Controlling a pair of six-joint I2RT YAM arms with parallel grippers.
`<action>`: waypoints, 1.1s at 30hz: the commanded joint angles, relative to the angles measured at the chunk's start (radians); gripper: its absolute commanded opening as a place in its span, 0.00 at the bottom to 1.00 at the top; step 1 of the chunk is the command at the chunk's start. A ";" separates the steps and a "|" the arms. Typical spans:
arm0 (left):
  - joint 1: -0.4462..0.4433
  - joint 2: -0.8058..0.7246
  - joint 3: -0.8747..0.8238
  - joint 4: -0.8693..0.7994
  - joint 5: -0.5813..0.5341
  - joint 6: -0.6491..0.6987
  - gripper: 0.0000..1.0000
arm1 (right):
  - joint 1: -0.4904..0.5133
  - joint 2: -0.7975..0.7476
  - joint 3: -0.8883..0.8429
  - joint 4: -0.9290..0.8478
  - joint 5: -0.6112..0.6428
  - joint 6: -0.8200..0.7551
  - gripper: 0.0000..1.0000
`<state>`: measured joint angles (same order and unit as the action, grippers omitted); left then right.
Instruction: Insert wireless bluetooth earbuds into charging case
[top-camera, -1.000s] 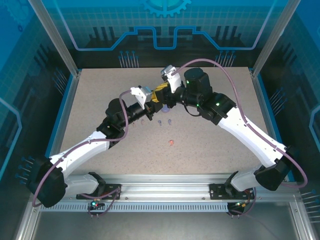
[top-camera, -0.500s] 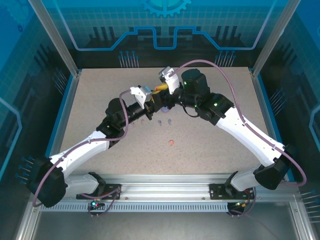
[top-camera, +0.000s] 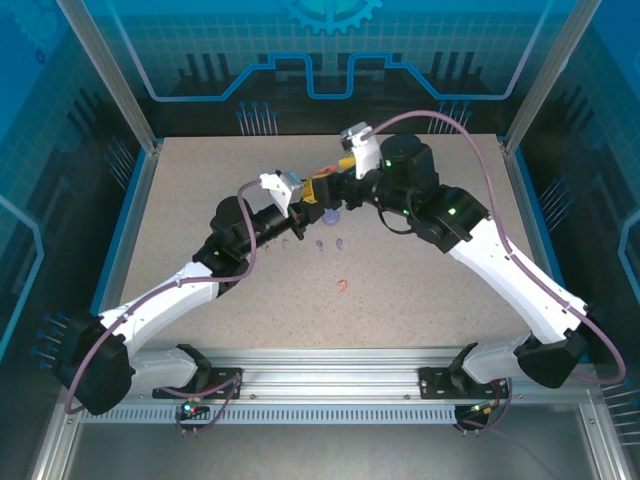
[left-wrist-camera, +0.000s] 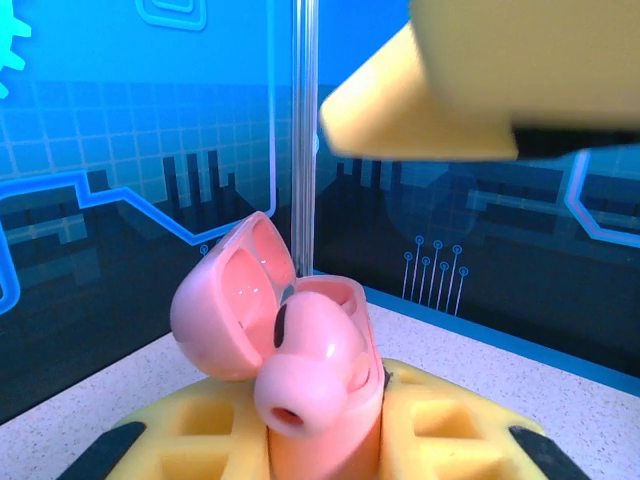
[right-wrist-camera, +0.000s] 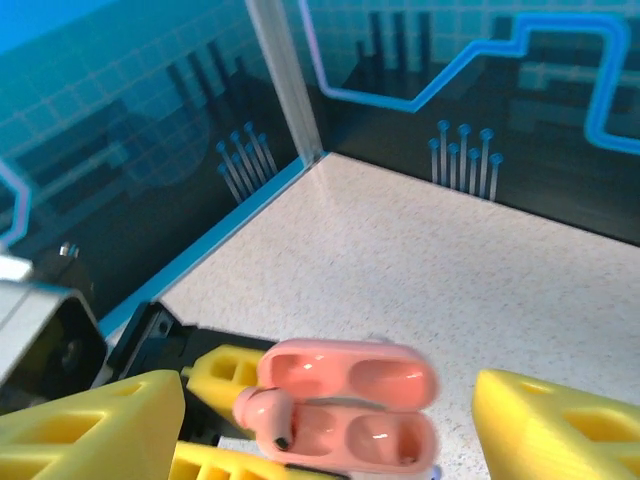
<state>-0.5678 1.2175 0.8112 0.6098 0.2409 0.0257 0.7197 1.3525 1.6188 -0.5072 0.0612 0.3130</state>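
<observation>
Speckled beige tabletop, boxed by blue circuit-print walls, perhaps glass.

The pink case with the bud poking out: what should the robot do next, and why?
Probably the right tool should nudge the pink earbud down into its socket. It stands open, flanking the open pink case, which the left tool clamps, and the bud leans with its head above the rim, seemingly not seated.
</observation>
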 joint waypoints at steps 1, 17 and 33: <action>-0.003 -0.007 0.013 0.037 -0.004 0.008 0.00 | -0.015 0.001 0.078 -0.127 0.089 0.116 0.77; -0.003 0.005 0.017 0.030 -0.030 0.016 0.00 | 0.080 0.245 0.368 -0.426 0.132 0.267 0.87; -0.003 -0.001 0.010 0.042 -0.039 0.019 0.00 | 0.098 0.292 0.414 -0.505 0.193 0.256 0.86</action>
<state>-0.5678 1.2201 0.8112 0.6106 0.2214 0.0288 0.8051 1.6463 2.0159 -0.9802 0.2249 0.5690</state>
